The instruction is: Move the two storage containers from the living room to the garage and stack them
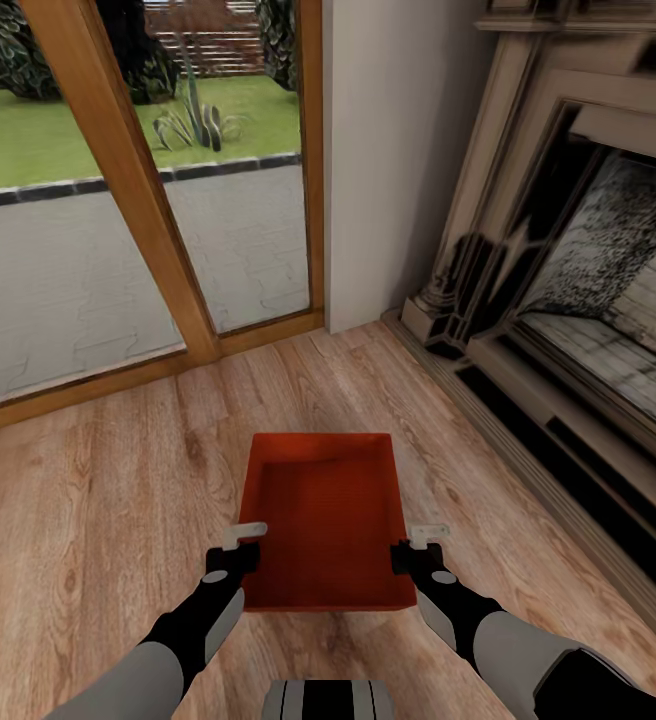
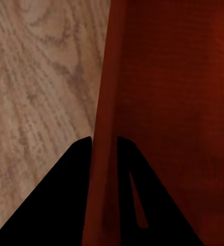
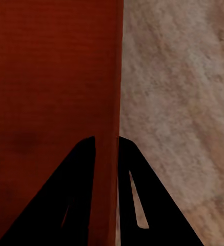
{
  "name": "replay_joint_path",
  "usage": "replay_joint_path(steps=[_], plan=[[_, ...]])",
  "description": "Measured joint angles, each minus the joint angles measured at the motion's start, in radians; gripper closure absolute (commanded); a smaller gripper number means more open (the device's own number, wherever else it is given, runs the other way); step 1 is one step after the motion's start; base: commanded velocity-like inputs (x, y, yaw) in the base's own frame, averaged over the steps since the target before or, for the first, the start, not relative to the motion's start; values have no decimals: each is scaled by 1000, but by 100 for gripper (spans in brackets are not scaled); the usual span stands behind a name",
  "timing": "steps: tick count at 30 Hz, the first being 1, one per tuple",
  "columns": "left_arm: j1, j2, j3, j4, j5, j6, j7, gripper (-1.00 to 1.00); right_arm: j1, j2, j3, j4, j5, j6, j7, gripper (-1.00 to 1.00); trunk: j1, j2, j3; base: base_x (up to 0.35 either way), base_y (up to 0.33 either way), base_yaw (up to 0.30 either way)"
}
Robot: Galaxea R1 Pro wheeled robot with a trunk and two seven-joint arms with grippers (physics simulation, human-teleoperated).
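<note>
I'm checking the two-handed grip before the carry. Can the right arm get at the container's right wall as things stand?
Likely yes: the right gripper already straddles the storage container's right wall, one finger on each side, nothing between.

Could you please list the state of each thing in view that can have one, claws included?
Storage container: upright, open-topped, empty, held over the wood-plank floor by its two side walls.
Left claw: shut on the container's left wall, one finger on each side.
Right claw: shut on the container's right wall, one finger on each side.
Glass door: closed.
Fireplace: unlit.
</note>
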Motion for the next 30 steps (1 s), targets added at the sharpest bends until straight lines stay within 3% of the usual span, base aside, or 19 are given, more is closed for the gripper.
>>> replay_joint_path(steps=[16, 30], plan=[[-1, -6, 5, -6, 0, -4, 9, 100, 0, 0, -5, 1, -1, -1, -4, 100, 0, 0, 0, 0, 0, 0], [-1, -8, 11, -7, -6, -3, 8, 100, 0, 1, -4, 1, -2, -3, -6, 100, -54, 98, 44, 0, 0, 0]])
